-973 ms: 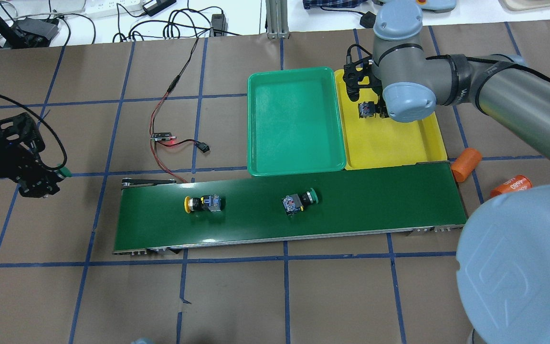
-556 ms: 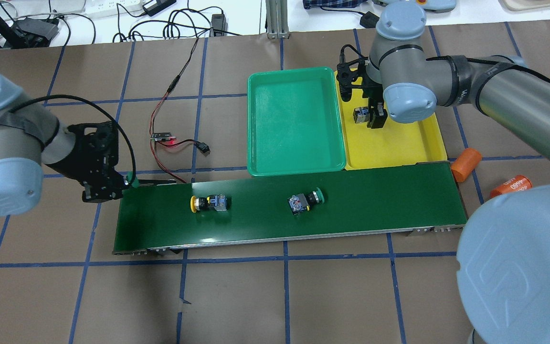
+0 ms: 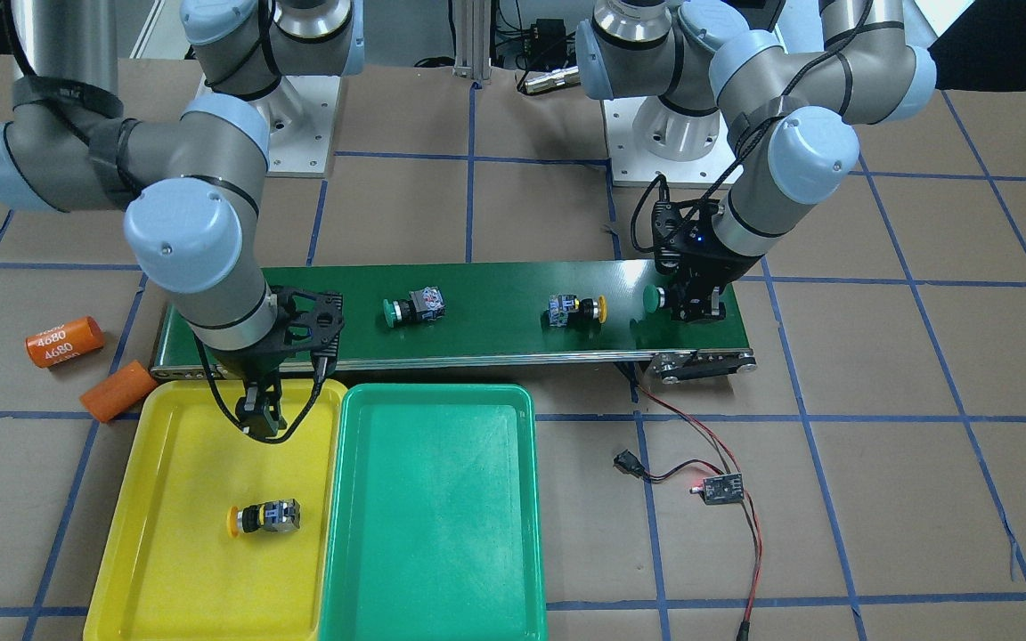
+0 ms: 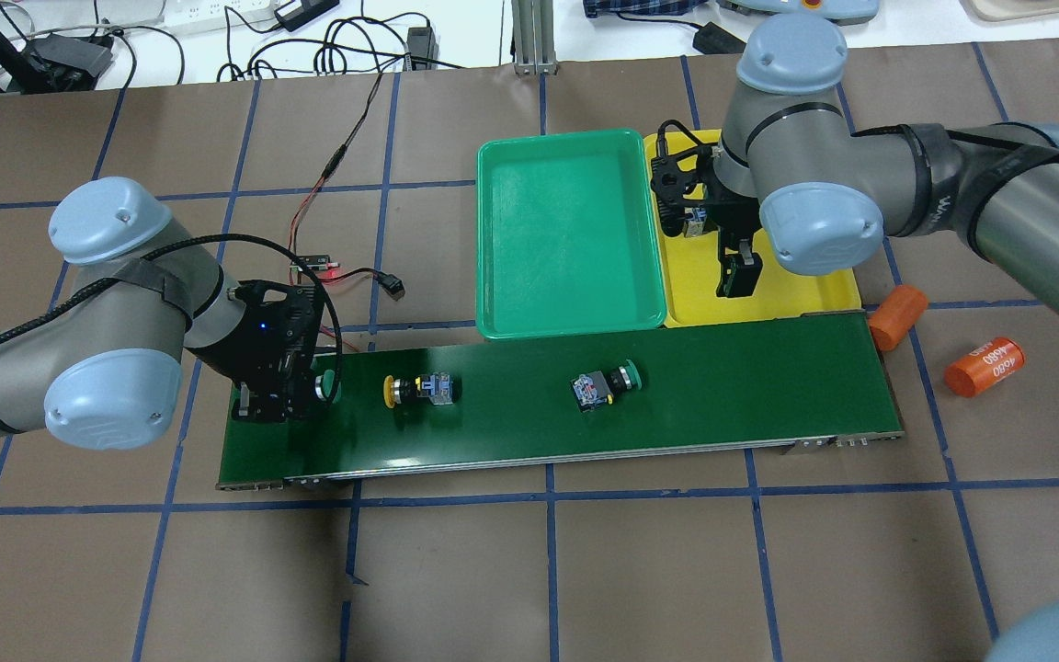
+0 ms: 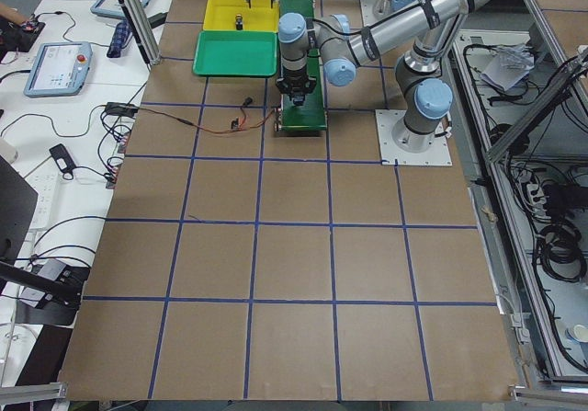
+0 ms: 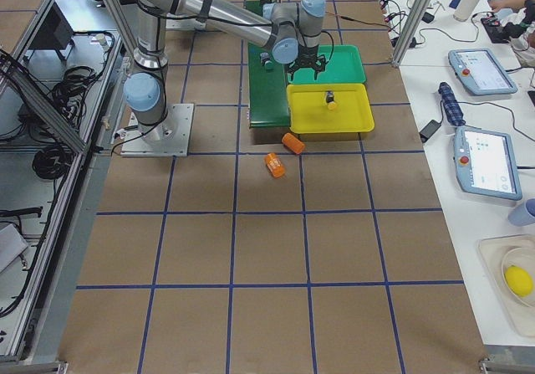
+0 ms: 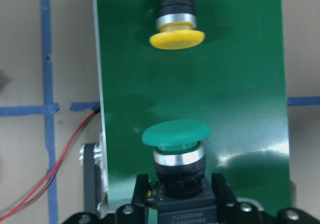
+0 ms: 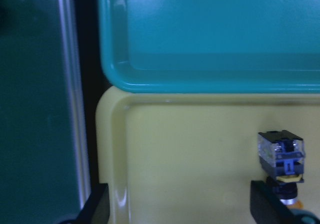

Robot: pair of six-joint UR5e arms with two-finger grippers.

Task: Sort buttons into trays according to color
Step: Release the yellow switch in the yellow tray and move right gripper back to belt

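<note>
Grey tubular arms [image 4: 998,184], pale blue joint caps [image 4: 819,230], black wrist mounts [image 4: 277,336], looping black cables [image 4: 226,237], black straps [image 4: 157,283]

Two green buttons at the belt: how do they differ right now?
The held green button is clamped in the left gripper at one end of the conveyor belt; the free green button lies loose mid-belt. The held one points straight along the belt; the free one lies askew. Both have green caps, and neither is in the green tray.
</note>
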